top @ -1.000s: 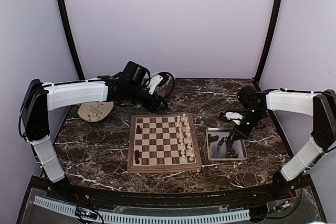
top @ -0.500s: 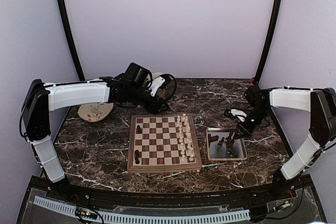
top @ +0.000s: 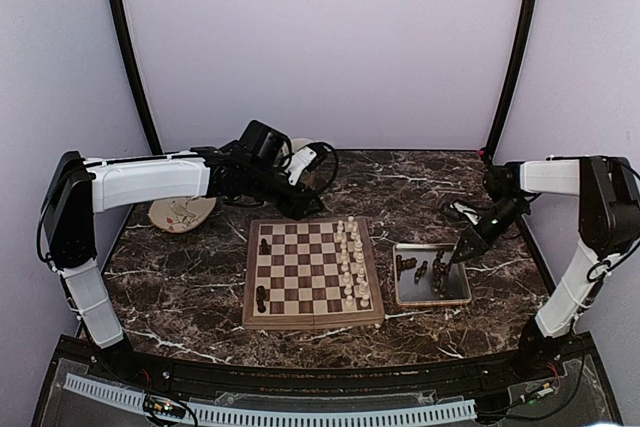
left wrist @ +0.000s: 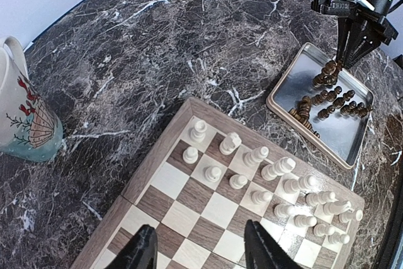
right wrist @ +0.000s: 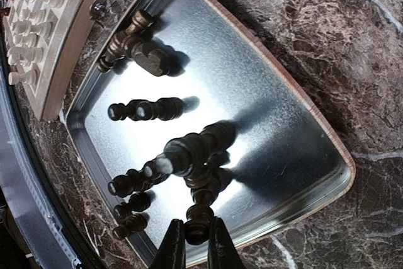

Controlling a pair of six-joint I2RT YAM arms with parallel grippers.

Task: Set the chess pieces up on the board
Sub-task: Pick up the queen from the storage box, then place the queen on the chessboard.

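Note:
The board (top: 313,321) lies mid-table with cream-white chessmen (top: 350,262) along its right side and three dark chess pieces (top: 264,246) on its left. Several more dark chess pieces (right wrist: 145,109) lie in the metal tray (right wrist: 264,111) to the board's right. My right gripper (right wrist: 195,247) reaches down into the tray's far right part, shut on the top of one dark piece (right wrist: 198,215) in a small pile. My left gripper (left wrist: 201,250) hovers open over the board's (left wrist: 208,209) far edge, holding nothing. The left wrist view also shows the tray (left wrist: 352,133) and the right gripper (left wrist: 349,55).
A painted mug (left wrist: 25,111) stands on the marble behind the middle of the board's far edge. A decorated plate (top: 182,211) lies at the far left under my left arm. Cables trail at the back near both wrists.
My right arm has swung outward to the right and its gripper has stayed over the tray's right part, shut on a dark piece. The left arm has barely moved.

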